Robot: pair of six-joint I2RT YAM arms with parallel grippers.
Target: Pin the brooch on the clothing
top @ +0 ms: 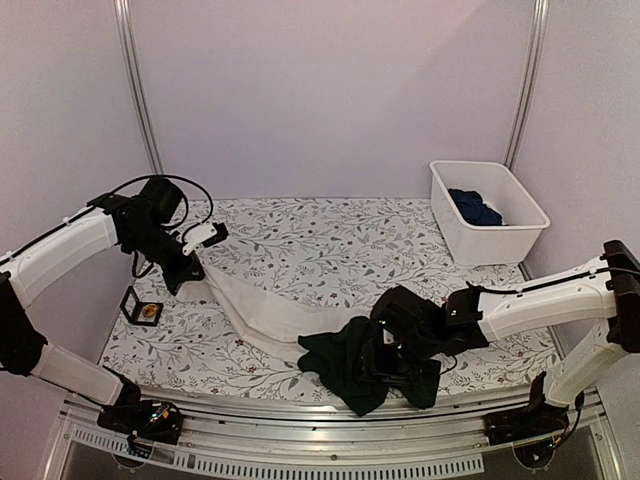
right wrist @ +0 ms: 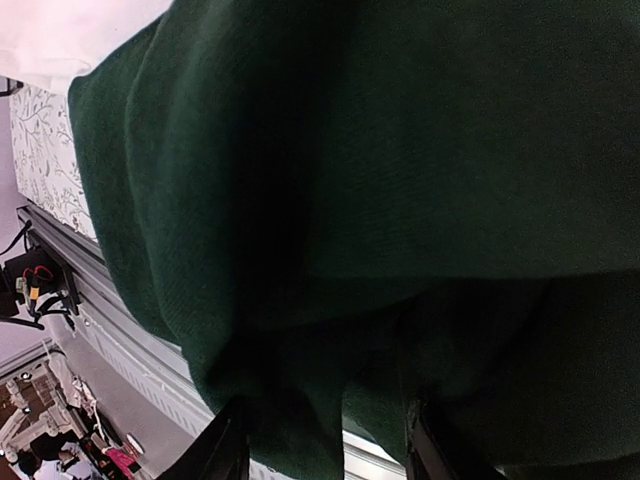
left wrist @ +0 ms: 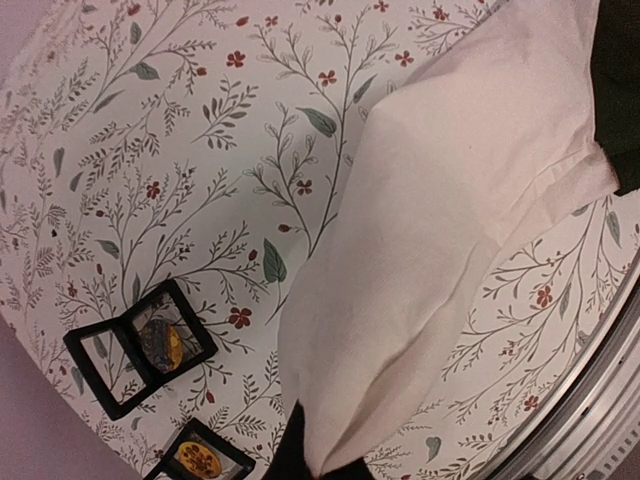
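I am laying out the shirt (top: 262, 312) before any pinning can start. It lies as a twisted rope across the surface (top: 330, 245), running from 9 o'clock down to 5 o'clock, with no flat panel showing and its print hidden.

My left hand (top: 192, 270) is clamped tight on the white end at 9 o'clock. My right hand (top: 392, 348) sits in the dark green bunch (top: 340, 365) at 5 o'clock. Its fingers (right wrist: 225, 445) stand about half apart, and a fold hangs loose between them with a gap on one side, so I judge it grips nothing.

The brooch box (top: 143, 308) waits at 8 o'clock, just beside the white end and not touching it. A bin (top: 470, 250) at 2 o'clock holds a blue garment (top: 475, 207), which I leave alone.

Next, my right hand needs a fresh bite on a hem or sleeve edge rather than the bunch. Then both hands should draw apart and lower the cloth flat, the chest area toward 9 o'clock near the box. Pulling too hard could drag the cloth over the box.
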